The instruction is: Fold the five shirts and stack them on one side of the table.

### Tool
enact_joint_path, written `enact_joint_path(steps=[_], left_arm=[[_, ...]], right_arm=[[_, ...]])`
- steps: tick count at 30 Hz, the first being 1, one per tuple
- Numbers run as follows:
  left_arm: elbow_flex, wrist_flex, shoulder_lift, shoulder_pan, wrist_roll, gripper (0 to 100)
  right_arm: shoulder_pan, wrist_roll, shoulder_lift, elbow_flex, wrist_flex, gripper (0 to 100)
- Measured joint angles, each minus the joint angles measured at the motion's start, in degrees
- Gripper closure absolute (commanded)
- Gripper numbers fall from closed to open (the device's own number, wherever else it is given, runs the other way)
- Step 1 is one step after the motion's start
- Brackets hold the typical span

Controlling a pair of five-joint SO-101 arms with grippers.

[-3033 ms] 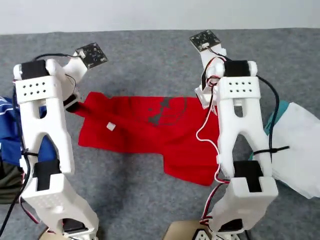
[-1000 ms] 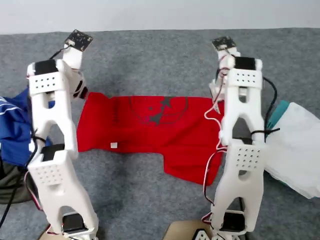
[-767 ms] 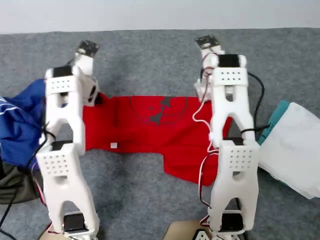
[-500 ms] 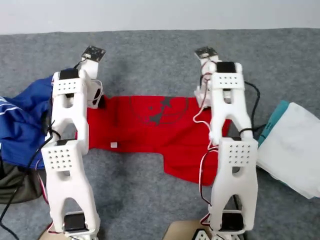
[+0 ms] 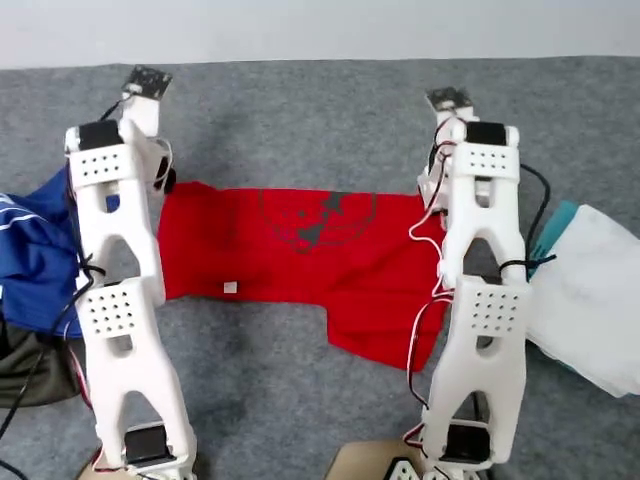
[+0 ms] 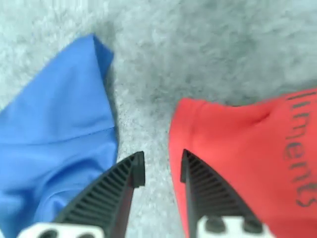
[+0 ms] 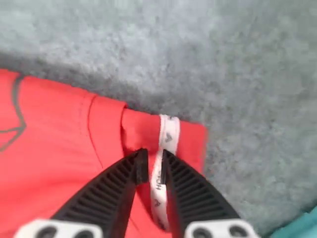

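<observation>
While the red shirt lies part-folded mid-frame, left end effector open beside its corner, right end effector pinching its edge, a blue shirt at left waits crumpled.

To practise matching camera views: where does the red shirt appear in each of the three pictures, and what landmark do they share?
High view: the red shirt lies spread mid-table, between the two arms.
Left wrist view: the red shirt shows a corner beside the open left gripper, the blue shirt across from it.
Right wrist view: the red shirt, with its white tape, lies at the right gripper.
Shared landmark: the grey table.
</observation>
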Motion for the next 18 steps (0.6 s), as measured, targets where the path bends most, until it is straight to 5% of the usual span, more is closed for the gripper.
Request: enact_joint_path(steps=[8, 18], left_arm=[[0.26, -4.48, 0.00, 4.48, 0.00, 88], [10.90, -14.15, 0.00, 1.49, 0.00, 88]], right_arm=[[-8.18, 0.00, -1.49, 0.00, -1.76, 94.1], [-1.76, 0.00, 5.01, 0.00, -4.57, 94.1]])
